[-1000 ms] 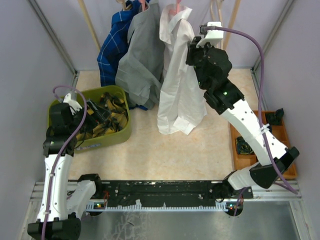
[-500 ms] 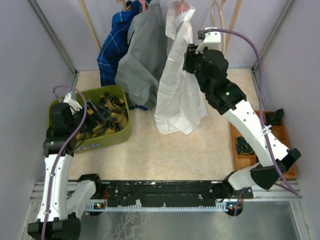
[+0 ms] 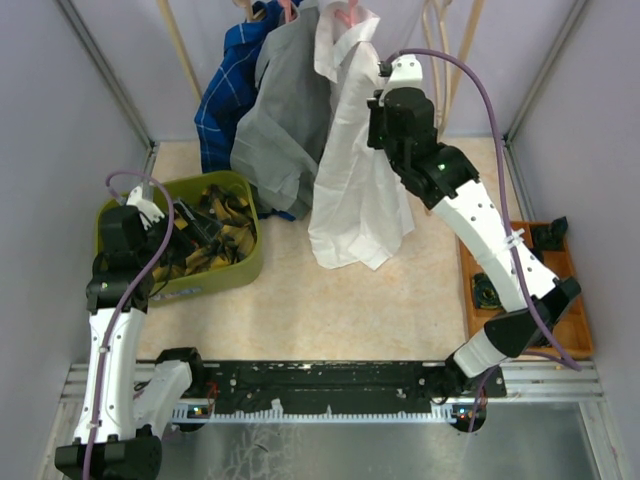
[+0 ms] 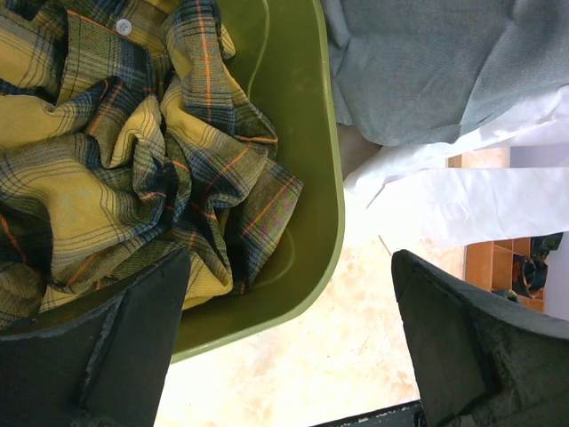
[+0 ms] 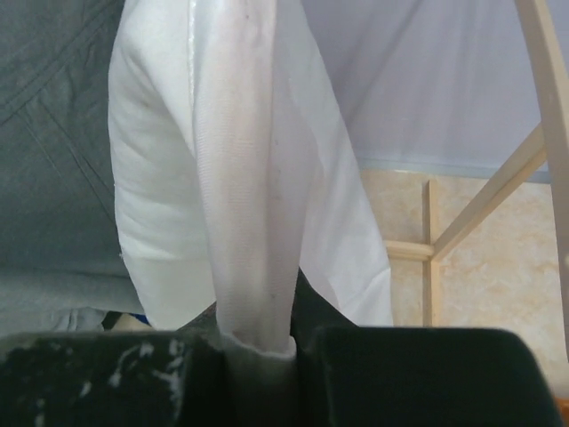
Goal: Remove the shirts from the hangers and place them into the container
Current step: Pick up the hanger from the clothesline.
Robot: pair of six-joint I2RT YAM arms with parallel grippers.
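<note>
A white shirt [image 3: 350, 170] hangs from a pink hanger [image 3: 346, 14] on the rack, beside a grey shirt [image 3: 285, 110] and a blue checked shirt [image 3: 225, 90]. My right gripper [image 3: 373, 95] is high at the white shirt's right side, shut on a fold of its cloth [image 5: 244, 196], which runs down between the jaws of the gripper [image 5: 258, 356]. The yellow-and-black plaid shirt [image 4: 116, 142] lies crumpled in the olive-green container [image 3: 255, 262]. My left gripper [image 4: 289, 311] hangs open and empty over the container's near right rim [image 4: 324, 196].
An orange tray [image 3: 578, 262] of black parts sits at the right edge, beside the right arm. Straight wooden rack poles [image 3: 178, 40] stand at the back, one also close by [image 5: 544, 98]. Grey walls close in on both sides.
My right gripper opened, moved down along the white shirt, and shut again on its cloth lower down. The shirt's top has been pulled leftward. The left arm has stayed still.
</note>
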